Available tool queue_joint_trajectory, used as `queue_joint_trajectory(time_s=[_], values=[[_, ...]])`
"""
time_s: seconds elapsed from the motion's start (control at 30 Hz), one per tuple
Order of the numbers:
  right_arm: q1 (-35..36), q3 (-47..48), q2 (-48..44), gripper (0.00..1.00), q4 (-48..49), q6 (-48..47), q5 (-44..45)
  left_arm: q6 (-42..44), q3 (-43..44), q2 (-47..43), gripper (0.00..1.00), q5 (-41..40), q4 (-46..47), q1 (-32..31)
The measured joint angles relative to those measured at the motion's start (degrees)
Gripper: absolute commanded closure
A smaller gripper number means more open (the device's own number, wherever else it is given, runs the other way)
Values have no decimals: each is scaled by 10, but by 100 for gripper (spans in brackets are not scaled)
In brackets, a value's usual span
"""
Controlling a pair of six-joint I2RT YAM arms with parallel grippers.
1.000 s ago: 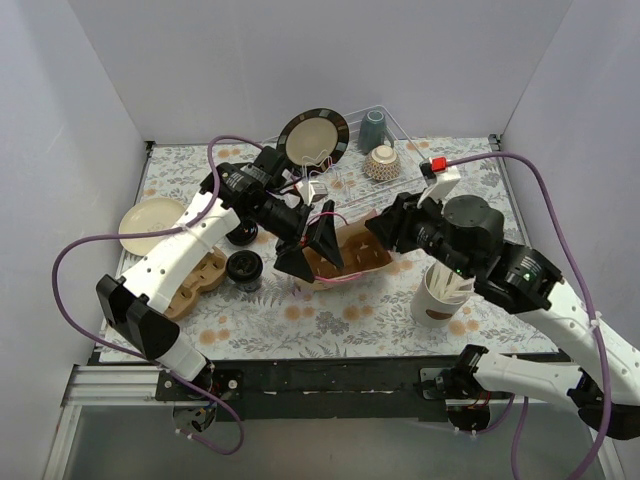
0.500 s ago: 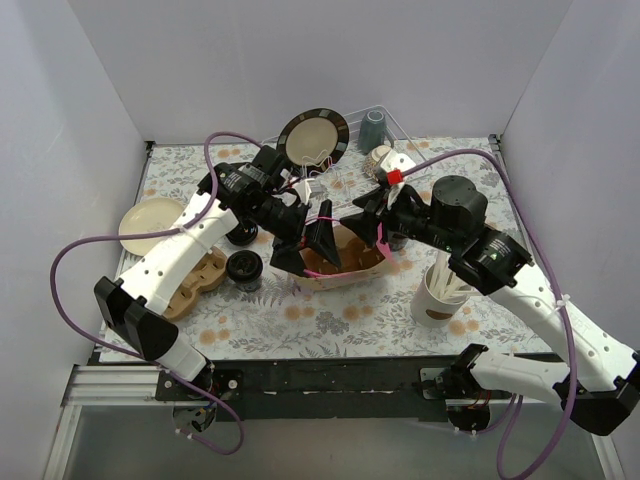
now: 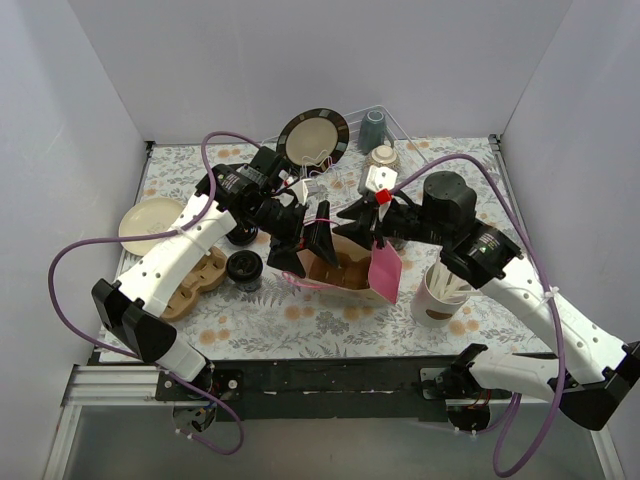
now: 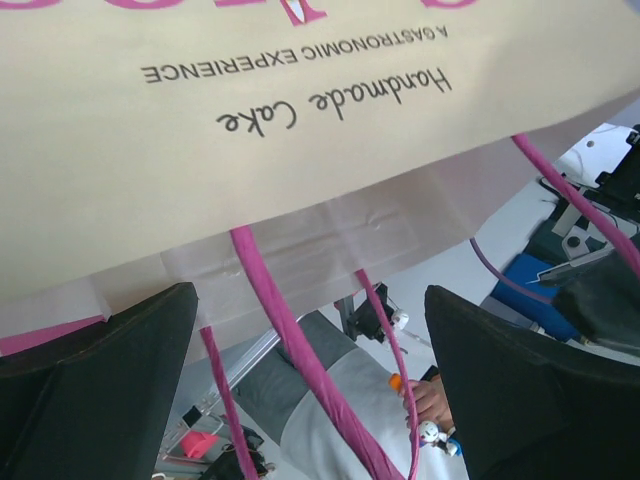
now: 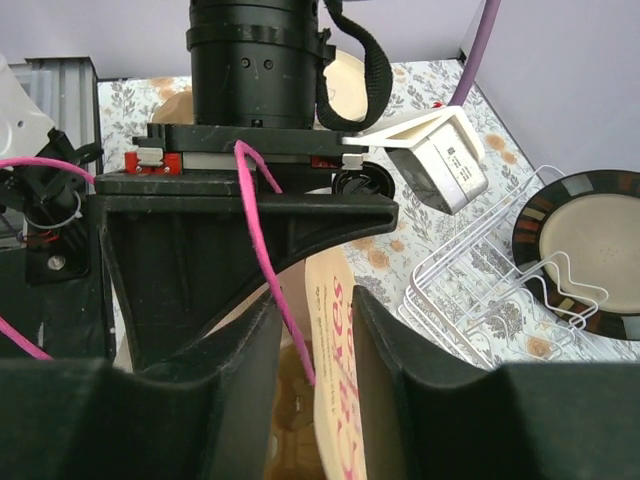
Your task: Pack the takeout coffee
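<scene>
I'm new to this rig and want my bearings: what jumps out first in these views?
The paper bag with pink handles at mid-table draws the eye, with both arms on it: the left gripper is spread wide at its left end, and the right gripper straddles its back wall. Next comes a black cup standing unpacked left of the bag, beside the brown cup carrier.

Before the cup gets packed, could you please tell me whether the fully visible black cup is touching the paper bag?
Apart. The top view shows a strip of tablecloth between the black cup and the paper bag.
</scene>
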Motion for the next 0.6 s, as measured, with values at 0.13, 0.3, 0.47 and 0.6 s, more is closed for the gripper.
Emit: queue_joint_trajectory(time_s=[0.13,0.3,0.47,0.6], values=[[0,0,3,92,12,-5,5,1,-1,0,2,-2,0,0],[0,0,9,99,32,9,20,6,0,0,2,-4,0,0],[0,0,21,99,53,49,57,18,0,0,2,-4,0,0],[0,3,37,99,55,70,87,29,0,0,2,-3,0,0]])
